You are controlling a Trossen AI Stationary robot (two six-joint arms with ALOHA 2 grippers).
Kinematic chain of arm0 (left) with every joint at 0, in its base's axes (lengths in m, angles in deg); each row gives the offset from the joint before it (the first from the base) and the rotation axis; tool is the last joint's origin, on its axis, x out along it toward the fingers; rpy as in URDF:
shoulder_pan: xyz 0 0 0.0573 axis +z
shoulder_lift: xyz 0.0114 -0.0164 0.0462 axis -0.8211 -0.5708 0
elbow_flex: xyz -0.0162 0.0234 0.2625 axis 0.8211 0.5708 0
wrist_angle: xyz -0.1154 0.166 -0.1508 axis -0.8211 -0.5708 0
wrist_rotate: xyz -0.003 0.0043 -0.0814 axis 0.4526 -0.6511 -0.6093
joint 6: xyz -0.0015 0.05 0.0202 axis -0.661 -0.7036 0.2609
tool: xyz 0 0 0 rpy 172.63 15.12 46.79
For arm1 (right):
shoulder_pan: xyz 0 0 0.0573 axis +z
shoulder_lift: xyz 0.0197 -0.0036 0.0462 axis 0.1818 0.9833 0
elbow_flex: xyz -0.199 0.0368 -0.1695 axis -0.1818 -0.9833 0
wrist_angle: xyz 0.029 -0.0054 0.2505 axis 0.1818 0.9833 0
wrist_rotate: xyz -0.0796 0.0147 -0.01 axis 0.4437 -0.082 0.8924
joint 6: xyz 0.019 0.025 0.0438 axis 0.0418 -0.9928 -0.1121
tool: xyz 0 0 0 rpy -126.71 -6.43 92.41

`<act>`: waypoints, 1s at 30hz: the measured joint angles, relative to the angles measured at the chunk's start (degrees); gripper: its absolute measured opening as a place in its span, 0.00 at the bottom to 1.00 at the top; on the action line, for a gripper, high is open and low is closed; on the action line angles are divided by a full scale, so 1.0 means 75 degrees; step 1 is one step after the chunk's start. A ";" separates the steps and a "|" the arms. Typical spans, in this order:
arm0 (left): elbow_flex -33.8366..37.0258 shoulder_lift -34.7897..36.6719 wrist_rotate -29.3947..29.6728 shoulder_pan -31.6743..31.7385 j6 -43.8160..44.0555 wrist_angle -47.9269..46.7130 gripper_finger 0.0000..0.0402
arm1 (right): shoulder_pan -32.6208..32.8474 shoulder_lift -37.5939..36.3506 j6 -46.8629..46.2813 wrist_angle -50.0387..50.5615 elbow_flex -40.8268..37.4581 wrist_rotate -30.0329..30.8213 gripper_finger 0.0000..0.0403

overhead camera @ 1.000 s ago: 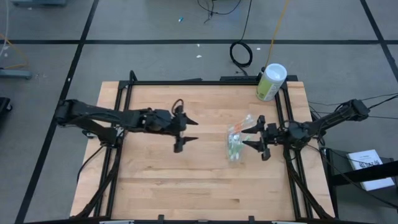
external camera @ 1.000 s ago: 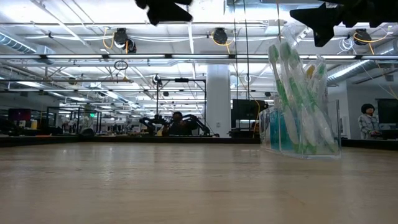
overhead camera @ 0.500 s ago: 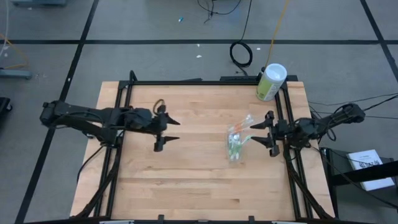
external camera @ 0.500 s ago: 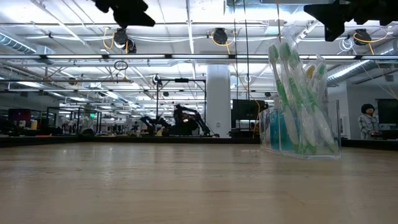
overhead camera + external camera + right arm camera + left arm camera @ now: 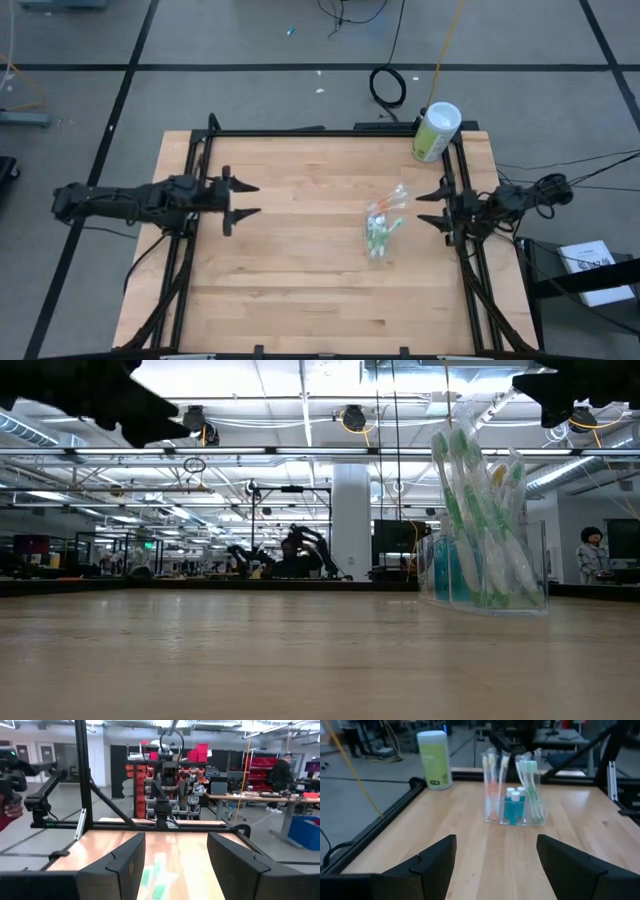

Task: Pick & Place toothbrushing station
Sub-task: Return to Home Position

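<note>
Station (image 5: 380,228): clear plastic holder, upright on table (image 5: 300,290), right of centre, brushes (image 5: 492,785) inside. Judged light, rigid, slick-walled, top-heavy (tips easily). Grip low across walls. Left end effector (image 5: 255,199) open at left edge; right end effector (image 5: 420,208) open, near station.

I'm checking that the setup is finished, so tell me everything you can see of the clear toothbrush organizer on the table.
The clear organizer looks like thin see-through plastic, a small box open at the top. It stands upright on the wooden table, toward the right arm's side. Standing on end inside are pink-orange toothbrushes at one end, green toothbrushes at the other, and small teal bottles with white caps between them. Only the table touches it.
</note>
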 joint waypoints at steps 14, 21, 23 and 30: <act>0.2282 0.2347 0.0377 0.0471 0.0375 0.1064 0.70 | -0.0003 -0.0626 0.0133 0.0602 0.0003 0.0047 0.51; 0.2805 0.2390 0.0394 0.0490 0.0609 0.1554 0.70 | -0.0003 -0.0623 -0.0300 0.0875 -0.0120 0.0026 0.52; 0.2883 0.2383 0.0395 0.0490 0.0608 0.1673 0.70 | -0.0003 -0.0620 -0.0303 0.0633 -0.0328 0.0015 0.51; 0.2916 0.2383 0.0384 0.0487 0.0600 0.1648 0.70 | 0.0000 -0.0620 0.0196 -0.0375 -0.1097 0.0069 0.51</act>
